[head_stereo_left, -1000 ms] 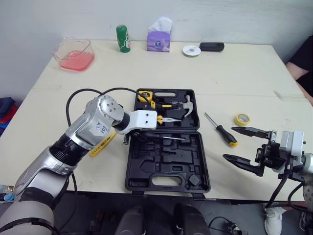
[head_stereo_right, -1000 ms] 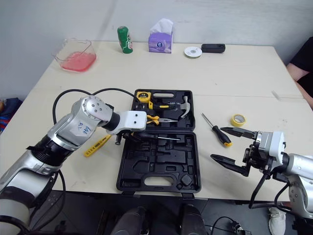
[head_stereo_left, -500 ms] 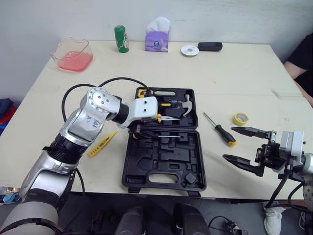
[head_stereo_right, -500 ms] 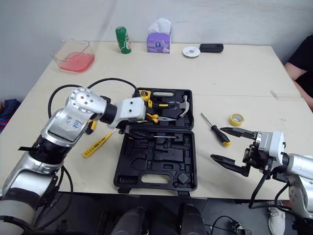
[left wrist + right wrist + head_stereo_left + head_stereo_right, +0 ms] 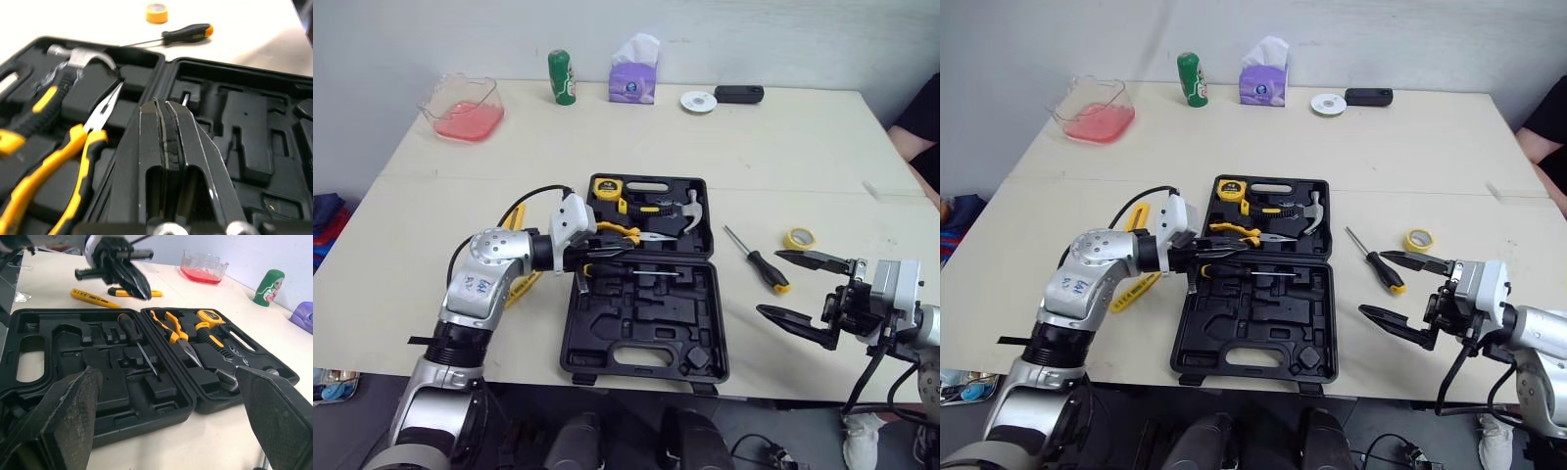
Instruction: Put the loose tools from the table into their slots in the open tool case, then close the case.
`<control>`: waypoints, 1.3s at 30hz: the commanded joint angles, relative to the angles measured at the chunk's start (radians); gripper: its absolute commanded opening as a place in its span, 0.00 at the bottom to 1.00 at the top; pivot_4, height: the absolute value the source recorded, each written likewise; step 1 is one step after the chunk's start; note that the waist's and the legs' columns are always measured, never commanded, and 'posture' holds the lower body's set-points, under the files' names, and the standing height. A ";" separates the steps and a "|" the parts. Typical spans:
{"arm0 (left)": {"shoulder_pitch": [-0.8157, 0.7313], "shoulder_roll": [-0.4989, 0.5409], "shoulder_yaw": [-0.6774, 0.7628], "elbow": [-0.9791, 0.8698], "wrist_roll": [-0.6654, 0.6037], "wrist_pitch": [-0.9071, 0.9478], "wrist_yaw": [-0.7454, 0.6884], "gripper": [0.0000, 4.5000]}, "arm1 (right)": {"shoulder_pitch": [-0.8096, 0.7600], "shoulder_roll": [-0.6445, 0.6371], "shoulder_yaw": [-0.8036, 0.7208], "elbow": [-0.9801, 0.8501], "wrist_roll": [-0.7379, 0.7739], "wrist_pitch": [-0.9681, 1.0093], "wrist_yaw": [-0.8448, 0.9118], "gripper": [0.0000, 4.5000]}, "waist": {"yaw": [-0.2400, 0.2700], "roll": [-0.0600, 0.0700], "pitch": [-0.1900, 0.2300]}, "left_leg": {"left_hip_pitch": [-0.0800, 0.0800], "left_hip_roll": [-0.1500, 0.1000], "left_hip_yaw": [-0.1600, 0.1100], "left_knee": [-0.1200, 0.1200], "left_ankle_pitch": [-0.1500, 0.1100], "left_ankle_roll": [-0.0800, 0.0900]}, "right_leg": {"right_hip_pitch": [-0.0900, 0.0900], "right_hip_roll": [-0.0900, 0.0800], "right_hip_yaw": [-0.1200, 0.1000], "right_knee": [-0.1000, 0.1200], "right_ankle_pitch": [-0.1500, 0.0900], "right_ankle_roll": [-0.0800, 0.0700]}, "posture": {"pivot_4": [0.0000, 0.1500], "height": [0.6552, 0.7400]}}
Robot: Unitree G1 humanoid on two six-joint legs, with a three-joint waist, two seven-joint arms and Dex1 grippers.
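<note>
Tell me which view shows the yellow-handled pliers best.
Right wrist view: the pliers lie whole and unblocked in the tool case. The left wrist view crops their handles; the eye views show them small, by the left gripper.

Clad in silver-grey on the left arm (image 5: 484, 284), scrawled with blue marks, trailed by black cable (image 5: 530, 192), tipped with glossy black fingers (image 5: 188, 142).

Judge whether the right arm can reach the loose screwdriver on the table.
Probably yes: the screwdriver lies on bare table just ahead of the open right end effector, with nothing between them; the yellow tape roll sits off to one side.
</note>
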 commanded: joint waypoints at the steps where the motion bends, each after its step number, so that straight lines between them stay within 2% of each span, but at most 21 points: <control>1: -0.008 -0.013 -0.028 0.007 0.021 -0.007 0.035 0.01 | -0.006 -0.001 -0.002 -0.035 0.012 0.007 -0.011 1.00 | -0.001 0.000 0.000 | 0.000 0.000 0.000 0.000 0.000 0.000 | 0.000 0.000 0.000 0.000 0.000 0.000 | 1.00 1.00; 18: 0.035 -0.001 -0.136 0.062 0.116 0.040 0.098 0.01 | -0.027 -0.007 0.013 -0.057 0.011 0.038 -0.052 1.00 | -0.004 0.000 0.000 | 0.001 0.000 0.001 0.000 0.000 0.000 | 0.000 0.000 0.000 0.000 0.000 0.000 | 1.00 1.00; 32: 0.033 0.037 -0.271 0.108 0.190 0.243 0.115 0.01 | -0.009 0.012 0.023 -0.057 -0.001 0.032 -0.072 1.00 | -0.005 0.002 -0.009 | 0.010 0.001 -0.002 -0.002 -0.001 -0.001 | 0.011 0.000 0.002 -0.003 0.000 0.000 | 1.00 1.00; 35: 0.032 0.053 -0.302 0.117 0.217 0.215 0.111 0.01 | -0.009 0.019 0.021 -0.048 -0.007 0.028 -0.075 1.00 | -0.005 0.004 -0.011 | 0.017 0.002 -0.002 -0.003 -0.003 0.000 | 0.019 -0.002 0.003 -0.006 0.000 0.000 | 1.00 1.00; 39: 0.030 0.030 -0.233 0.087 0.163 0.141 0.113 0.01 | 0.005 0.032 0.009 -0.030 -0.005 0.024 -0.086 1.00 | -0.006 0.004 -0.015 | 0.022 0.004 -0.001 -0.003 -0.007 -0.001 | 0.022 -0.002 0.005 -0.009 -0.001 0.000 | 1.00 1.00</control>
